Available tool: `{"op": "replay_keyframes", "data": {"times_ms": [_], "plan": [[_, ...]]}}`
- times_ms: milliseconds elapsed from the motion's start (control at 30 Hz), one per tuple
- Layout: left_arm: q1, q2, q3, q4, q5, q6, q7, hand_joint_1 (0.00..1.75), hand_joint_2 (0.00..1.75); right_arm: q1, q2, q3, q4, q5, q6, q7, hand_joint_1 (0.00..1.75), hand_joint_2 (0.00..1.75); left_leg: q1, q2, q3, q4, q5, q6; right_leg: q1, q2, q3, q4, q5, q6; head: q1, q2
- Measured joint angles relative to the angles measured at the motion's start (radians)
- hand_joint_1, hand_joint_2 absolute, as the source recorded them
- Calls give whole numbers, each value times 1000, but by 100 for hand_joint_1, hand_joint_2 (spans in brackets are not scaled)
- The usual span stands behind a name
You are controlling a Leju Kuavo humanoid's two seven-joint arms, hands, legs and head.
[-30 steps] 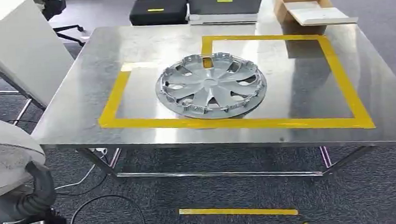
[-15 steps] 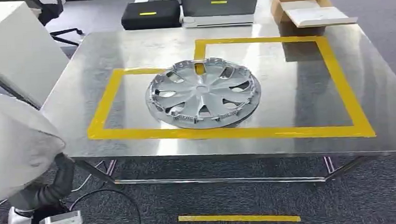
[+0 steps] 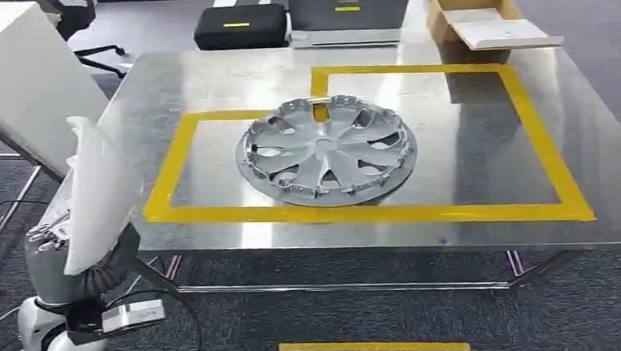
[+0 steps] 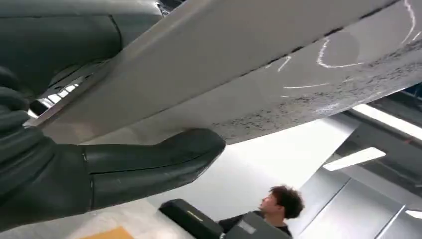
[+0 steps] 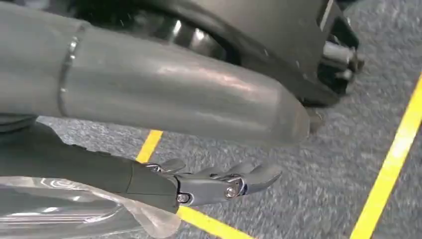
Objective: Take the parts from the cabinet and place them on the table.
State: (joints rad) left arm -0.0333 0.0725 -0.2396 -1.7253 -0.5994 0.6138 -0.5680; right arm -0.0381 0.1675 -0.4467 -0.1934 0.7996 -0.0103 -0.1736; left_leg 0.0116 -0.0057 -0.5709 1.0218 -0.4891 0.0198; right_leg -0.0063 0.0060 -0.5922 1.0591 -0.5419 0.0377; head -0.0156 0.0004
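Note:
A silver hubcap lies flat on the steel table, inside a yellow tape frame. At the table's front left corner my left hand holds a pale grey flat part up, seen nearly edge-on and overlapping the table's edge. In the left wrist view the thumb presses under that part. My right hand hangs over the carpet with its fingers stretched out and nothing in them.
A white panel on a metal stand leans left of the table. Behind the table sit a black case, a grey open laptop and a cardboard box. A yellow tape strip marks the floor. A person is beyond the table.
My left arm has lifted the pale part from the lower left corner up toward the table's front left corner, turning it edge-on. The camera has shifted slightly; the hubcap stays put.

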Motion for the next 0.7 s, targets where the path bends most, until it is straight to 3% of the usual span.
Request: {"op": "replay_keyframes", "data": {"times_ms": [33,100,133,167,200,267,333,433,467,533,600,633,667,700], "plan": [[-24,4,0,28,-25,-3,9,175,175,-2,0,4,0,6,6,3,0,0,0,0,-1,0,2,4,-2,0,-29,62,-32,2,8,0],[-69,19,0,92,-67,-18,27,175,175,-7,0,10,0,16,14,5,0,0,-1,1,-2,1,2,5,-3,0,-110,220,-89,6,9,0],[-93,33,0,136,-81,-37,39,175,175,-10,0,13,0,23,23,8,0,0,-1,2,-2,1,2,5,-3,0,-139,268,-93,7,10,0],[-120,47,0,182,-88,-52,43,175,175,-12,0,18,0,28,28,10,0,0,-1,2,0,1,2,5,-3,0,-143,262,-69,7,9,0],[-144,57,0,218,-88,-60,43,175,175,-15,0,23,0,31,31,12,0,0,-1,1,1,1,2,4,-3,0,-124,209,-27,6,10,0],[-177,73,3,271,-87,-66,39,175,175,-21,0,27,-2,34,33,14,0,0,0,1,6,1,-1,0,-4,-1,-47,34,65,0,10,0],[-203,87,4,307,-87,-68,35,175,175,-26,-1,33,-3,34,35,15,0,0,-8,1,-3,9,-4,-11,-2,-1,-10,-36,58,-5,11,0],[-212,96,3,339,-88,-71,31,175,175,-27,-1,34,-3,36,35,17,0,0,-5,1,-2,1,2,-26,3,3,-17,-29,61,-20,10,0],[-215,100,3,343,-88,-78,35,175,175,-27,0,35,-3,39,37,17,0,0,-4,1,-3,3,-6,-33,-4,2,-11,-38,66,-29,10,0],[-242,112,6,367,-59,-123,46,175,175,-31,-1,40,-3,46,42,17,0,0,-2,2,-34,78,-53,-42,-5,1,-10,-39,66,-39,4,0],[-281,128,22,434,-23,-170,48,175,175,-35,-1,48,-3,54,48,17,0,0,-1,2,-113,245,-123,-48,-3,0,-10,-38,65,-44,6,0],[-298,136,32,469,-20,-183,47,175,175,-36,-1,51,-3,56,50,17,0,0,-1,2,-138,297,-134,-49,-2,0,-10,-38,65,-45,5,0],[-317,145,42,503,-20,-193,42,175,175,-37,-1,53,-3,57,53,19,0,0,-1,2,-143,303,-122,-48,-1,0,-10,-38,65,-45,5,0],[-342,153,50,543,-20,-203,36,175,175,-37,-1,55,-3,58,56,20,0,0,-1,2,-129,268,-90,-45,0,1,-10,-38,65,-45,5,0]]}}
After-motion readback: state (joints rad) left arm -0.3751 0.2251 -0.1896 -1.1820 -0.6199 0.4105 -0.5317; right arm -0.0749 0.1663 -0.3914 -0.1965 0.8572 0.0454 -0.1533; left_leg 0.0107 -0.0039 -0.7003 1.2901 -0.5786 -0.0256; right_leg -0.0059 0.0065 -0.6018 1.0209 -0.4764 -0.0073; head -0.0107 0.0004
